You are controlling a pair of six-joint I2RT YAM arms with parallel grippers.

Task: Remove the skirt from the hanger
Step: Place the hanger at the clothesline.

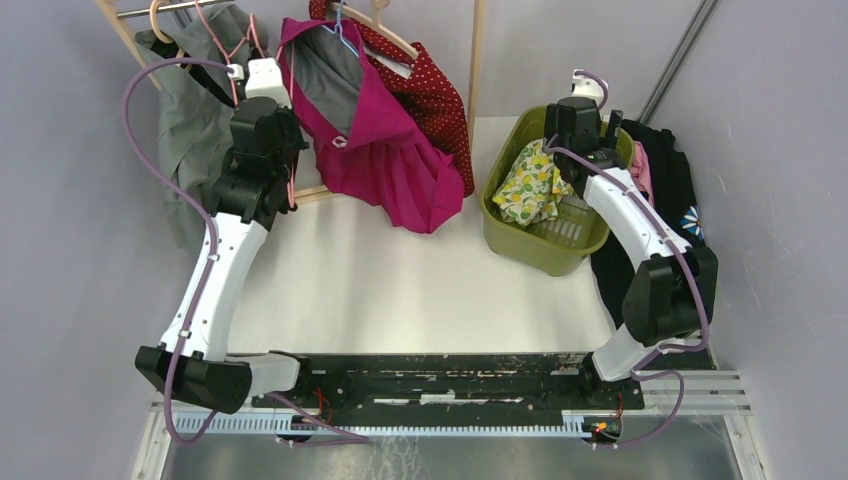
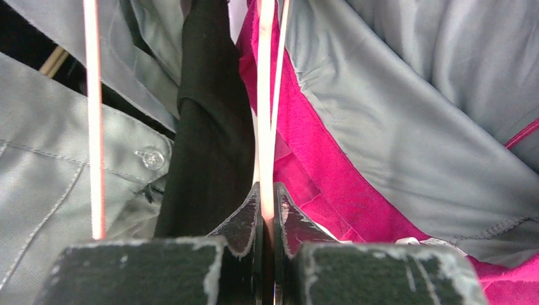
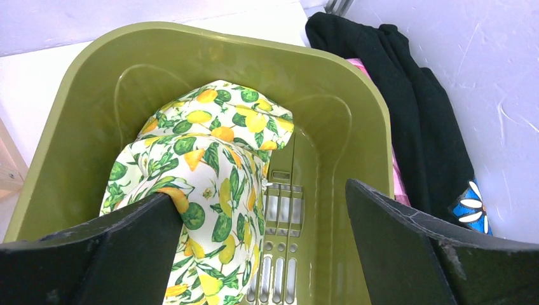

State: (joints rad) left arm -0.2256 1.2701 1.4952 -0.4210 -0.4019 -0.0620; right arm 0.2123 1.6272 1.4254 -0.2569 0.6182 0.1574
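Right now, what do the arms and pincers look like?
The left arm and right arm: white links, black joints, lavender cable running along each. The left pincer and right pincer: black tapered fingers, edges scuffed whitish.

On my screens the crumpled fabric skirt [image 1: 530, 185] is white with yellow lemons and green leaves. The rectangular plastic basket [image 1: 545, 258] is olive green, the thin wire hanger [image 2: 266, 127] pale pink. The pleated fabric garment [image 1: 385, 165] is magenta, lined grey.
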